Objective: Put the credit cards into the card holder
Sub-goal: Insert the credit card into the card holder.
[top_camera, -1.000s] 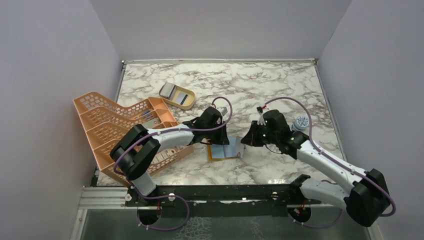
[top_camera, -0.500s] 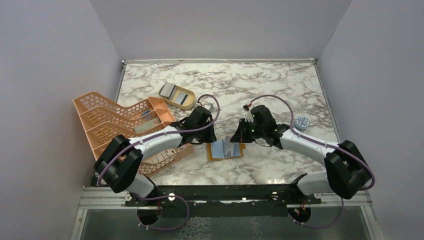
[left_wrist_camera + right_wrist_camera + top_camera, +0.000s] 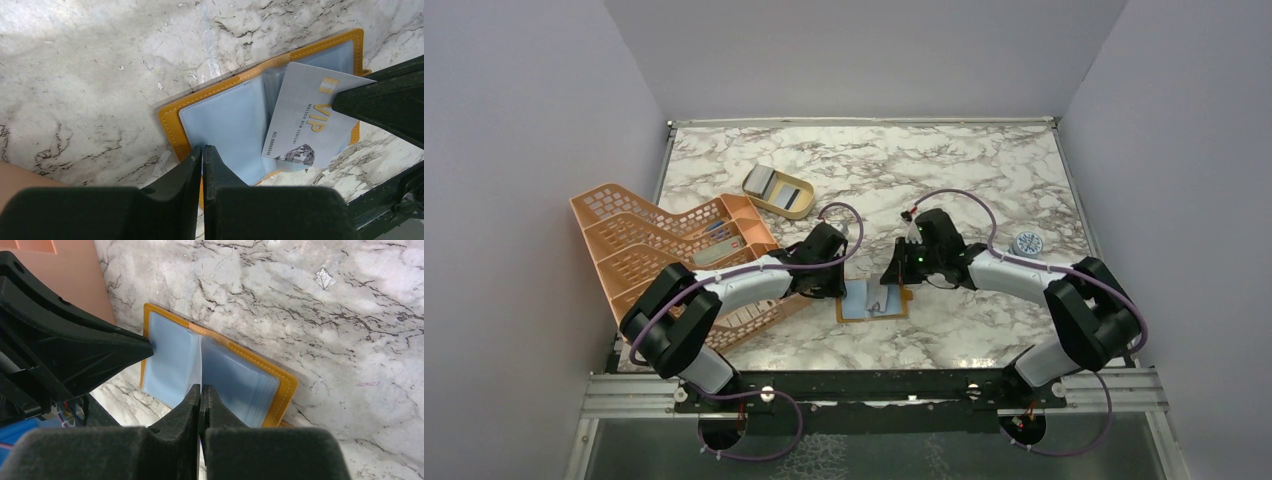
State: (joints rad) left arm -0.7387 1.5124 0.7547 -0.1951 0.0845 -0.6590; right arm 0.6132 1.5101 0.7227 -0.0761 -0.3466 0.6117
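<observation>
The left wrist view looks down on the card holder point(image 3: 225, 120), which lies opened flat on the marble table point(image 3: 100, 75), mustard-orange rim outward and pale grey-blue inside facing up. The left gripper point(image 3: 202, 150) has its two fingers drawn together with only a thin slit between them and nothing visible in that slit. Their tip rests on the near edge of the holder's left half. A silvery credit card point(image 3: 305, 120), printed with gold "VIP" lettering and a small grey picture, stands tilted over the right half of the holder, its lower long edge down near the fold. It cannot be told whether that edge sits inside a pocket or only against it. In the right wrist view the right gripper point(image 3: 200, 389) is clamped on this card, which shows edge-on as a thin white line between the closed fingers, directly above the holder's fold. From the top external view both arms meet over the holder near the front middle of the table. The peach lattice rack point(image 3: 654, 240) stands to the left, the tan oval dish point(image 3: 792, 203) lies behind, and a small round object point(image 3: 1026, 242) sits well apart on the right.
</observation>
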